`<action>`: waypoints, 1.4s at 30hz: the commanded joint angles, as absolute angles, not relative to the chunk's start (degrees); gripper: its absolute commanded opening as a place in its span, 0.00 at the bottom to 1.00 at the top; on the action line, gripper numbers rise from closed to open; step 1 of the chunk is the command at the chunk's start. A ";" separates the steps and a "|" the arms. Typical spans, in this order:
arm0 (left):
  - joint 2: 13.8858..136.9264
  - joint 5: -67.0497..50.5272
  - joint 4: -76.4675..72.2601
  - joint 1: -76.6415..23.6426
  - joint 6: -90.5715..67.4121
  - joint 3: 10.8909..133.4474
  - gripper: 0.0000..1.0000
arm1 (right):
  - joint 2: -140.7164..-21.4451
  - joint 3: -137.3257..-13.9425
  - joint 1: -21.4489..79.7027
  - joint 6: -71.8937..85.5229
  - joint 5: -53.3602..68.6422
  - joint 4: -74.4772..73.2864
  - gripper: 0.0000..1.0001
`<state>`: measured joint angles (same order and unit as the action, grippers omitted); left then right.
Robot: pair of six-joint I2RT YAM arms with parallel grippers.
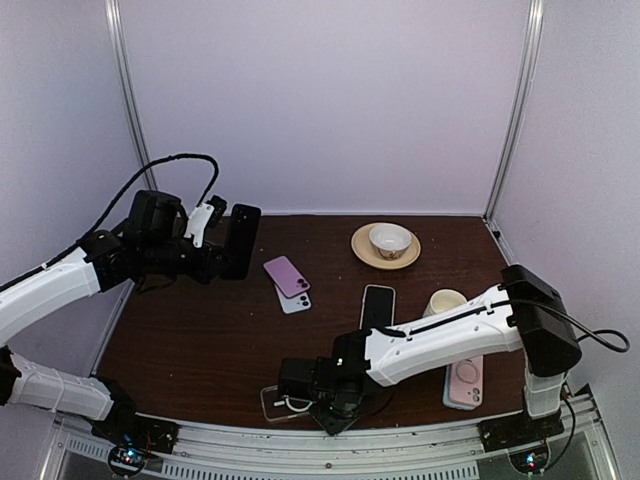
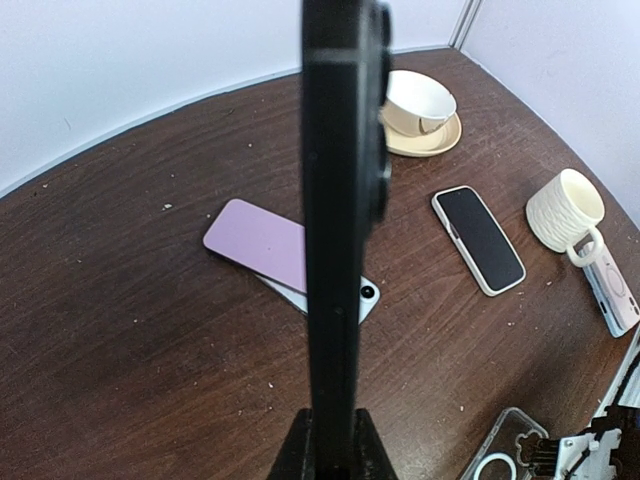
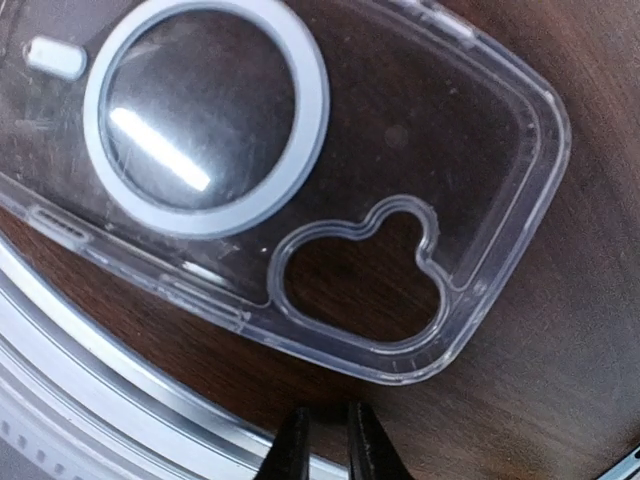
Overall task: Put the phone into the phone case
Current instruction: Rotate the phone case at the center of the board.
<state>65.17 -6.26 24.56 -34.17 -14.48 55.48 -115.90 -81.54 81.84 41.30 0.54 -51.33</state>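
A black phone is held upright, well above the table's back left, with my left gripper shut on it. In the left wrist view the phone stands edge-on between the gripper's pads. The clear phone case lies flat at the near table edge, inside up, showing its ring and camera cut-out. My right gripper hovers low over the case's near corner. Its tips stand a narrow gap apart with nothing between them, just short of the case's rim.
A purple phone lies across a white one mid-table. A white-cased phone lies screen-up. A bowl on a saucer sits at the back, a cream mug right, a pink-cased phone near right. A metal rail borders the case.
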 commanded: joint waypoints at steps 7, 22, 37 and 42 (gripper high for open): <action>64.42 -6.39 20.50 -33.71 -13.83 55.72 0.00 | -120.47 -88.23 71.49 40.93 -6.15 -49.55 0.11; 63.97 -6.57 20.41 -33.66 -13.69 55.71 0.00 | -121.91 -95.92 69.33 43.18 -11.31 -49.75 0.30; 63.96 -6.77 20.56 -33.66 -13.77 55.72 0.00 | -121.99 -95.53 71.82 50.76 -15.15 -44.25 0.47; 63.95 -6.63 20.41 -33.66 -13.78 55.63 0.00 | -122.99 -94.88 71.85 46.19 -7.78 -34.94 0.64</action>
<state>65.17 -6.24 24.56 -34.15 -14.44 55.48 -124.03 -94.98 71.61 49.12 -11.51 -42.61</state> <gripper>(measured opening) 0.069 0.583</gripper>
